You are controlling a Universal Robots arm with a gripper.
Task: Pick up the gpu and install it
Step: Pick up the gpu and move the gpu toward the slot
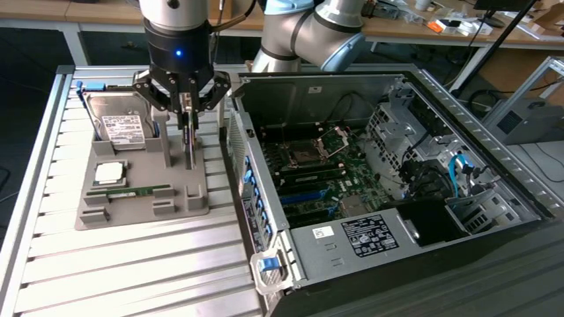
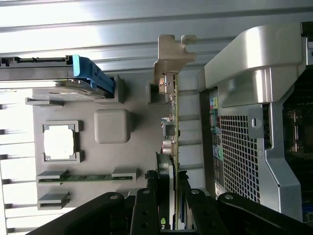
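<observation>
As it stands upright in the tray [image 1: 132, 212], gpu [image 1: 189, 150] clamped in claw [image 1: 187, 122]

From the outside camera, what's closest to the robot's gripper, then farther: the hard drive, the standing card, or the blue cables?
1. Card: at the gripper, on the tray.
2. Hard drive: same tray, exterior view's left.
3. Blue cables: inside the computer, exterior view's far right.

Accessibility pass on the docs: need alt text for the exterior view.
End effector clamps the upright gpu in a gray parts tray, beside a hard drive; open PC case on the exterior view's right.
</observation>
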